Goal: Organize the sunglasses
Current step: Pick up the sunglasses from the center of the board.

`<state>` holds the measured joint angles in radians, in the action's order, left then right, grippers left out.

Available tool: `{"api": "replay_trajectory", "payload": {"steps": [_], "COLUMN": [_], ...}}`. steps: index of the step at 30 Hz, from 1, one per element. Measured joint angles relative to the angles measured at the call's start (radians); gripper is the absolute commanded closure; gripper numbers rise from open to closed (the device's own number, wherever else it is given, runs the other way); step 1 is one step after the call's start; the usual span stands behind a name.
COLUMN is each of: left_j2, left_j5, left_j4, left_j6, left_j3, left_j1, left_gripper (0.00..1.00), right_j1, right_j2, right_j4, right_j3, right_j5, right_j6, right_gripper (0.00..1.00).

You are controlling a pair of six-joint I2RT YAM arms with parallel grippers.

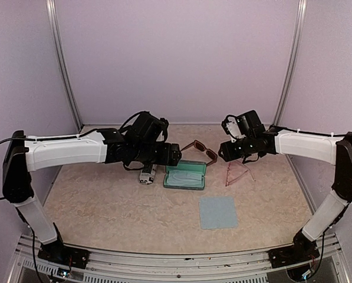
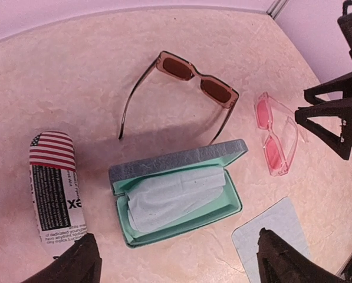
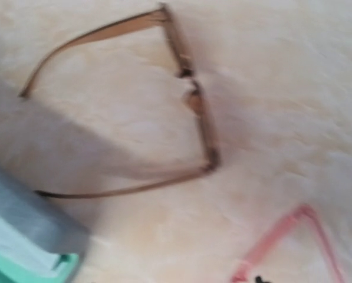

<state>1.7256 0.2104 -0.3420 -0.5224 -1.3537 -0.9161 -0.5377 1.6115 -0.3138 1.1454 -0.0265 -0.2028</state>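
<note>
Two pairs of sunglasses lie unfolded on the table (image 1: 105,206): the brown pair (image 1: 200,150) just behind the open case (image 1: 185,175), the pink pair (image 1: 237,173) to its right. Spread wide and empty, the left claw (image 2: 176,268) hovers by the case. Near both pairs hangs the right claw (image 1: 224,153), about half open.

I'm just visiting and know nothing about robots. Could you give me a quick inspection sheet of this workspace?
Surface: beige mottled table.
Job's things: brown sunglasses, arms unfolded, behind the case; pink sunglasses right of it; neither touched.
Clutter: open case holding pale cloth; striped pouch; blue cloth.
Grippers: left gripper open, empty, above the case; right gripper near the pink sunglasses, jaws about half open.
Cables: black cable looping over left wrist.
Surroundings: lilac walls, metal corner posts.
</note>
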Motion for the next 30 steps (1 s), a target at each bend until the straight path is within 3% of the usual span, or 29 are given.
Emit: {"api": "replay_trajectory", "payload": {"steps": [2, 10, 17, 30], "left_j2": [-0.040, -0.231, -0.392, -0.475], "left_j5": [0.024, 0.089, 0.093, 0.094], "left_j4": [-0.012, -0.045, -0.048, -0.011], "left_j6": [-0.001, 0.003, -0.008, -0.019], "left_j3": [0.007, 0.064, 0.183, 0.260], "left_j1": [0.000, 0.041, 0.152, 0.185], "left_gripper": [0.02, 0.01, 0.01, 0.01], "right_j1": [0.021, 0.065, 0.073, 0.074], "right_j2": [-0.014, -0.094, -0.150, -0.052], "right_j4": [-0.001, 0.003, 0.021, 0.089], "right_j3": [-0.018, -0.109, -0.201, -0.239], "right_j5": [0.000, 0.010, 0.010, 0.066], "right_j6": [-0.021, -0.085, -0.143, -0.312], "right_gripper": [0.43, 0.33, 0.32, 0.37]}}
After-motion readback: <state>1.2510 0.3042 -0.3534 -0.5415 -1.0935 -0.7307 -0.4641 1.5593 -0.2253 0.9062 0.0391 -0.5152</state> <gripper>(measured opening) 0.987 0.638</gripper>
